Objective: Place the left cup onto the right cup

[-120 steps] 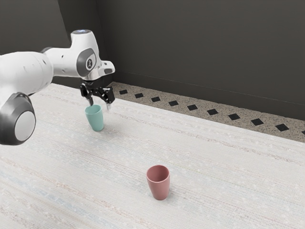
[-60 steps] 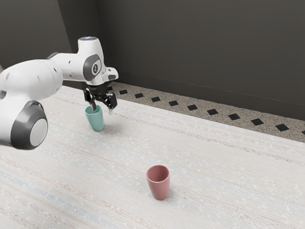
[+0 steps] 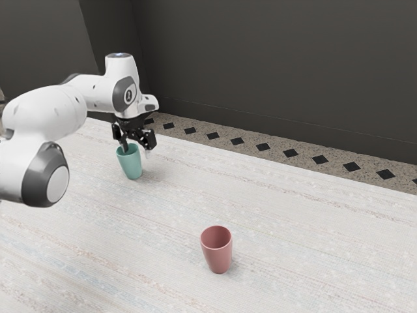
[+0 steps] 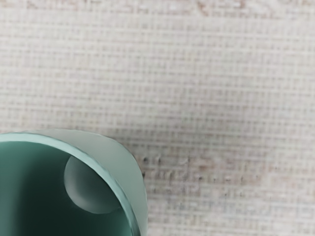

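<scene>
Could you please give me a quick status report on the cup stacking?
Pincer open, astride teal cup rim. Cup upright on tabletop, not lifted. Pink cup upright; nothing between them.

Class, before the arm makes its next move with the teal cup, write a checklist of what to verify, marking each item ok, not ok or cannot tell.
1. The teal cup stands upright on the table: ok.
2. The pincer is down at the teal cup's rim: ok, it looks to straddle the wall on the side toward the exterior view's right.
3. The pincer is shut on that wall: not ok, it stands open.
4. The wall sits midway in the pincer's gap: cannot tell.
5. The pink cup stands upright, mouth up, apart from the teal cup: ok.
6. The teal cup is lifted: not ok, it rests on the table.
</scene>
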Robot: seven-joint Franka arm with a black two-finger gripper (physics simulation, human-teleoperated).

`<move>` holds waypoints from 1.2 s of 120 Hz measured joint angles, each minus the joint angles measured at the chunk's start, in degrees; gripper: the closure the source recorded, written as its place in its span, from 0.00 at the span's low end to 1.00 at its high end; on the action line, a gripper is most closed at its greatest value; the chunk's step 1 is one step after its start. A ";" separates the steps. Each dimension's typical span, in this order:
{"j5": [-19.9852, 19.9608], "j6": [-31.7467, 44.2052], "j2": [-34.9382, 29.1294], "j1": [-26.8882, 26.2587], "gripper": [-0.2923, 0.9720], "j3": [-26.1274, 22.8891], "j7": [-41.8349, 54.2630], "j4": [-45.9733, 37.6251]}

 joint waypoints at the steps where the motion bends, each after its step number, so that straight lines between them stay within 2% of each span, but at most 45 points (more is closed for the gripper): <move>1: -0.02 -0.01 0.05 0.01 0.25 0.01 0.01 0.03; 59: -1.02 0.42 1.78 0.13 0.26 0.17 0.44 0.59; 77: -1.22 0.57 2.02 0.23 0.30 0.23 0.51 0.60; 97: -1.92 0.65 2.24 0.31 0.41 0.65 0.58 0.58; 126: -3.83 0.32 2.26 0.32 0.69 2.65 0.63 0.51; 144: -4.41 0.07 2.26 0.31 0.78 2.84 0.63 0.44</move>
